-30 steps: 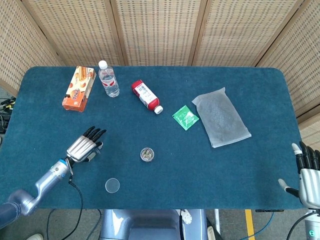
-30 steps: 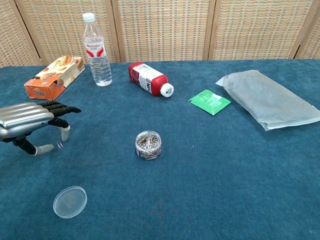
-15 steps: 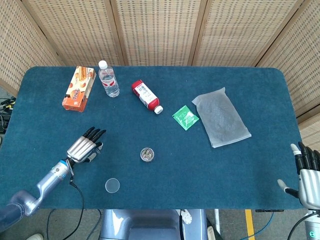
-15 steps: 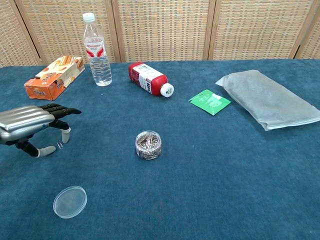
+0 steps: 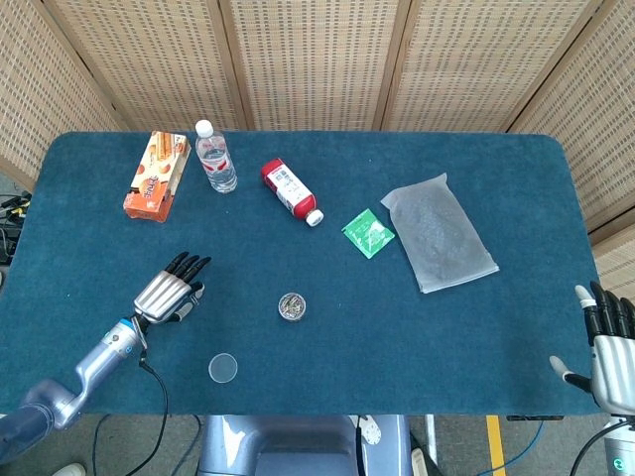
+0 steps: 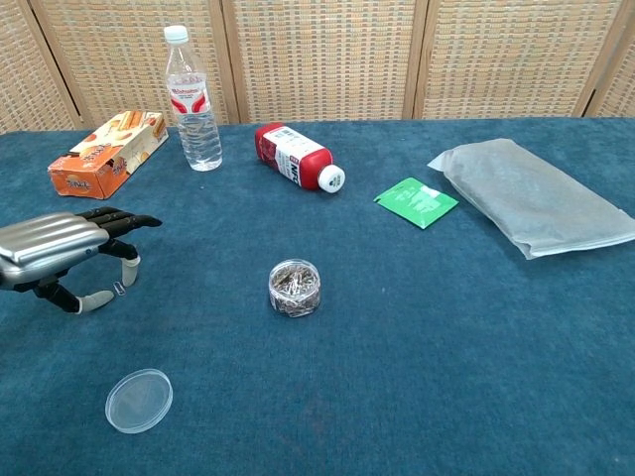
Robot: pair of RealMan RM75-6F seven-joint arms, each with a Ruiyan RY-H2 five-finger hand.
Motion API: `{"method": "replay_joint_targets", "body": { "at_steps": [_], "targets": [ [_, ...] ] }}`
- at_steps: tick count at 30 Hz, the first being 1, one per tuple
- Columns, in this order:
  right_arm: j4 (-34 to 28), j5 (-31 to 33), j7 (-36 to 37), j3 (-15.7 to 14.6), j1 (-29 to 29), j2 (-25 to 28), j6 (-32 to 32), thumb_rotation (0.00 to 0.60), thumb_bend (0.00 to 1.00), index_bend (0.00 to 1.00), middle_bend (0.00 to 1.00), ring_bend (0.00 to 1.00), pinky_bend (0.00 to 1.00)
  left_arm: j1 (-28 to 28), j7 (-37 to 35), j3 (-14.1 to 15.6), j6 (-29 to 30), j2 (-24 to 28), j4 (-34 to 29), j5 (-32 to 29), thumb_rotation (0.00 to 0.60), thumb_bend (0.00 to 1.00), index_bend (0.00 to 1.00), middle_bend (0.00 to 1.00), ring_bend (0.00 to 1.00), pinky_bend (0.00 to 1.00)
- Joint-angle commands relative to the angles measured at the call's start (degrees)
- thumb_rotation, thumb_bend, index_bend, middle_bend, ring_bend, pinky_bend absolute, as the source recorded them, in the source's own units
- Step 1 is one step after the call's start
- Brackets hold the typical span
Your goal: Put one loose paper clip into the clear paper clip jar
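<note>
The left hand (image 6: 60, 260) is closing its thumb and a finger around the tiny thin wire paper clip (image 6: 119, 289) on the blue cloth, left of the small clear round jar (image 6: 295, 288), and the clip is probably light and slippery, best pinched by its flat sides.

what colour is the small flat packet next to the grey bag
Green, with a small white patch on the packet; it shows best in the chest view.

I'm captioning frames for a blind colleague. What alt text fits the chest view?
The robot's left hand is closing around a loose paper clip on a blue table, left of an open clear jar of paper clips; the jar's lid lies nearer the camera.
</note>
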Motion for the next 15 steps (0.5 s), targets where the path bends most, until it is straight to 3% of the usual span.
{"method": "replay_joint_targets", "body": {
  "at_steps": [1,10,15],
  "targets": [
    [0.0,-0.1,0.1,0.0,0.0,0.0,-0.1,0.600,0.00,0.00,0.00,0.00,0.00,0.2,-0.2,0.2,0.2,-0.3,0.5,-0.1,0.600,0.41,0.67,0.00,0.00,0.00],
    [0.0,-0.5,0.6,-0.2,0.1,0.1,0.0,0.600,0.00,0.00,0.00,0.00,0.00,0.7,-1.2,0.1,1.3,-0.6,1.0,-0.6,0.600,0.40,0.80,0.00,0.00,0.00],
    [0.1,-0.8,0.6,-0.3,0.1,0.1,0.1,0.600,0.00,0.00,0.00,0.00,0.00,1.2,-2.1,-0.1,2.8,-1.3,2.3,-0.7,0.600,0.40,0.81,0.00,0.00,0.00]
  ]
}}
